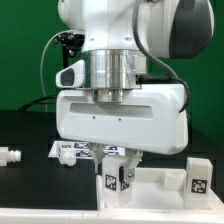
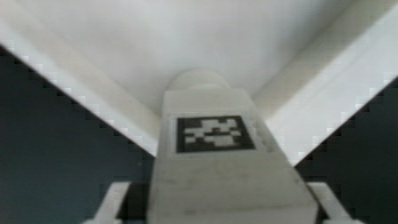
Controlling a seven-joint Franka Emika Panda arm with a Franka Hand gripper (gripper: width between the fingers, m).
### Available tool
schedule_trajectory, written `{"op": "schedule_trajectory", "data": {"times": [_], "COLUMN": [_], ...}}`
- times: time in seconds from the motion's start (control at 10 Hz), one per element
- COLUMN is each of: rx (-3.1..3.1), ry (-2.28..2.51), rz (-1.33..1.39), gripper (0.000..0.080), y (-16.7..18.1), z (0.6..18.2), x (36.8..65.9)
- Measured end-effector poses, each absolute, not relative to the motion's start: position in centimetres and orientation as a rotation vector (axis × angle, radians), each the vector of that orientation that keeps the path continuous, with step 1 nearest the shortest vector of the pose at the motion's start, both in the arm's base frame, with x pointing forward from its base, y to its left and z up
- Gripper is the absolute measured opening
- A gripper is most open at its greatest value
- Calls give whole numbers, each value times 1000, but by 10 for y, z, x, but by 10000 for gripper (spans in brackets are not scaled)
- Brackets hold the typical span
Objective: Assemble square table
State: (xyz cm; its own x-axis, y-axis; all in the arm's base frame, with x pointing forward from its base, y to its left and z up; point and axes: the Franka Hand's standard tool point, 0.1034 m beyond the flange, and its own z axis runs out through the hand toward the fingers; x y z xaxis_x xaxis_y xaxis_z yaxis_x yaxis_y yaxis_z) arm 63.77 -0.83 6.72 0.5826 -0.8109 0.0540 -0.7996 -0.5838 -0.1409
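- Far on the exterior view's left, a small white peg-like part [image 1: 9, 155] lies on the black worktop [image 1: 30, 125], well apart from the work. It carries no tag, so leave it be.
- Next along is the marker board [image 1: 66, 150], flat on the worktop behind the arm. Its squares are black-and-white patterns only, with no letters or digits you can read.
- In the centre, the gripper [image 1: 114, 165] hangs straight down over a short white leg [image 1: 112, 181]. The leg looks upright on the tabletop, just inside its left edge.
- The jaws flank the top of the leg on both sides. The fingers [image 2: 118, 205] most likely press it, so treat it as gripped.
- To do this step well, by my reading: have the leg centred between the jaws, as the wrist view suggests it is. Squeeze squarely so it cannot pivot, then turn it to screw it in. A tilted leg likely will not seat in a socket.
- The leg's tag [image 2: 214, 133] faces the wrist camera. It is a pattern, no writing.
- On the exterior view's right, the square tabletop [image 1: 165, 185] lies flat. Another leg, standing in the corner, shows one tag, again pattern only. The corner under the gripper looks like the target, so mind you do not nudge the panel.
- No brand name or label text is legible anywhere.
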Motion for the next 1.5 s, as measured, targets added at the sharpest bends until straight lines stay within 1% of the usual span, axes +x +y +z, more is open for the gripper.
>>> {"op": "schedule_trajectory", "data": {"times": [0.3,0.5,0.8,1.0,1.1,1.2,1.3,1.4,1.5], "rx": [-2284,-2002,-1793,-1787,-1787,-1788,-1821,-1949,-2049], "ry": [1954,2200,2361,2366,2366,2366,2340,2226,2119], "rz": [-100,-54,-24,-25,-24,-24,-28,-45,-68], "gripper": [285,285,285,285,440,568,568,633,644], "y": [-8,-5,-4,-5,-5,-5,-5,-6,-5], "z": [66,66,66,65,65,65,66,72,80], "x": [635,634,634,634,633,633,634,636,639]}}
